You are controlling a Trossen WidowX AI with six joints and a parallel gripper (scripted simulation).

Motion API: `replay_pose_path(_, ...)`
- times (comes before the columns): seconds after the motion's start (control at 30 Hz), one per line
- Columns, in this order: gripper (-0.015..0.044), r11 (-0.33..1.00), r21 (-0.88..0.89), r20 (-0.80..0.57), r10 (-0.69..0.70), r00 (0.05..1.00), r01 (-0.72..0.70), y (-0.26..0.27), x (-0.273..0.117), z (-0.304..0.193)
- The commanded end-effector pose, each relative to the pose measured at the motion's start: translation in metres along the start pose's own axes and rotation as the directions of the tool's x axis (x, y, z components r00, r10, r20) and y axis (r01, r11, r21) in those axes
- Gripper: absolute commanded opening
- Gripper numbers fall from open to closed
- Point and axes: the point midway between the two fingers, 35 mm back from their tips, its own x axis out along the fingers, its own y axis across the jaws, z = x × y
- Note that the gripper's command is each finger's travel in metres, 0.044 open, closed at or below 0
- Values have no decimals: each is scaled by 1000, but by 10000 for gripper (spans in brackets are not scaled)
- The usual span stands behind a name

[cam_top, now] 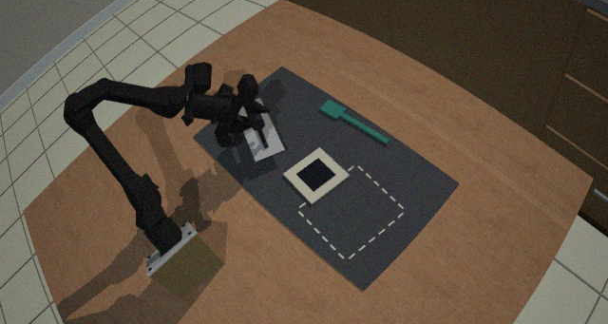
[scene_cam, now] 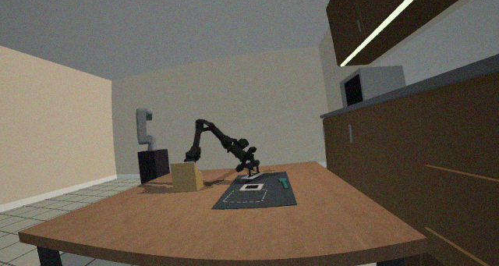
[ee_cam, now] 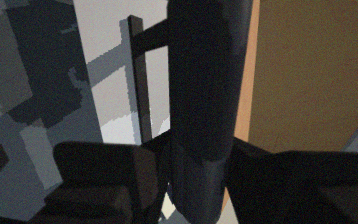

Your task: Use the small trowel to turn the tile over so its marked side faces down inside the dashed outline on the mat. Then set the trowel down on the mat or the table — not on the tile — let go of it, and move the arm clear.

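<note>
The trowel has a pale flat blade (cam_top: 274, 145) (scene_cam: 253, 175) (ee_cam: 105, 30) and a black round handle (ee_cam: 205, 75). My gripper (cam_top: 253, 115) (scene_cam: 253, 168) (ee_cam: 194, 132) is shut on that handle. The blade is over the far left part of the mat and looks slightly raised, with its shadow beside it. The cream tile (cam_top: 292, 176) (scene_cam: 243, 187) lies flat, its dark square facing up. It overlaps one side of the dashed outline (cam_top: 350, 257) (scene_cam: 243, 201); most of the tile is outside. Arm parts hide some of the blade in the top view.
A green flat-headed tool (cam_top: 363, 127) (scene_cam: 284, 182) lies near the mat's far edge. The dark mat (cam_top: 418, 191) (scene_cam: 282, 200) lies on the wooden table (cam_top: 499, 196) (scene_cam: 331, 219). The arm's base stands on a yellowish block (cam_top: 190, 267) (scene_cam: 183, 177) at the left.
</note>
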Motion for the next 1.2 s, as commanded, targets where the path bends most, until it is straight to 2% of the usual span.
replay_pose_path(0.0, 0, 1000, 0, 19, -21, 1000, 21, -23, -18, 5)
replay_pose_path(0.2, 0, 1000, -1, 28, -20, 999, 20, -26, -19, 4)
replay_pose_path(0.73, 0, 997, -79, 259, 2, 966, 19, -39, 13, -28)
replay_pose_path(1.17, 0, 996, -83, 268, 3, 963, 20, -32, 21, -29)
